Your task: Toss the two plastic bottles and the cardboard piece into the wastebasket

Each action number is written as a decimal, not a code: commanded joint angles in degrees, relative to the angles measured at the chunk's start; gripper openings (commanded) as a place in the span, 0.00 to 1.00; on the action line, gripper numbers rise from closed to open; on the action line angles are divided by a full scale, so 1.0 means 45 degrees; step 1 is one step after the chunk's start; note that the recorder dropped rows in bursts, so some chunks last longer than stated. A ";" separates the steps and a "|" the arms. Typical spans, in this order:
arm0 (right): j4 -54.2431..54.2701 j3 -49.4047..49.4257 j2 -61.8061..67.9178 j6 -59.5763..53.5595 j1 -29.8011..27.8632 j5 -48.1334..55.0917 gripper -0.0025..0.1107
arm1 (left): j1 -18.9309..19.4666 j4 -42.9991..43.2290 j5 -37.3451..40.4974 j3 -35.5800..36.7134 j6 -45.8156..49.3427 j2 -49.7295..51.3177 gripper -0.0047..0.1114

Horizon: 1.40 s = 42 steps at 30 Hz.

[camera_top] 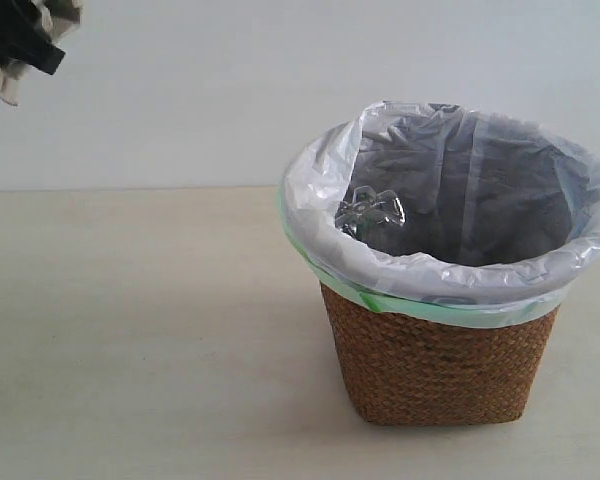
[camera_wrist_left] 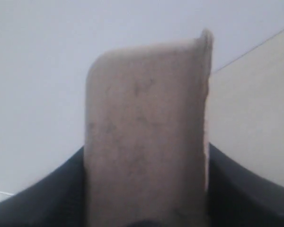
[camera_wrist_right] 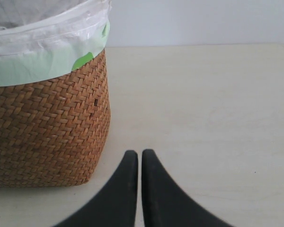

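The grey-brown cardboard piece [camera_wrist_left: 146, 137] fills the middle of the left wrist view, clamped between my left gripper's dark fingers [camera_wrist_left: 236, 189]. In the exterior view that left gripper [camera_top: 25, 40] hangs high at the top left corner with the cardboard piece [camera_top: 5, 80] showing around it, well left of the wastebasket [camera_top: 440, 350]. The woven wastebasket with its white liner stands right of centre; the clear base of a plastic bottle [camera_top: 370, 212] shows inside it. My right gripper [camera_wrist_right: 139, 153] is shut and empty, low over the table beside the wastebasket [camera_wrist_right: 47, 132]. No other bottle shows.
The pale table [camera_top: 130, 330] stretches left and in front of the basket, with a plain light wall behind. The liner's green edge [camera_wrist_right: 85, 59] folds over the basket rim.
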 commanded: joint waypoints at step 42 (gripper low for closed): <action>-0.0081 -0.0016 -0.0058 -0.0057 -0.0078 -0.0097 0.02 | -0.4472 -0.6397 0.1967 0.0915 0.3123 -0.1636 0.07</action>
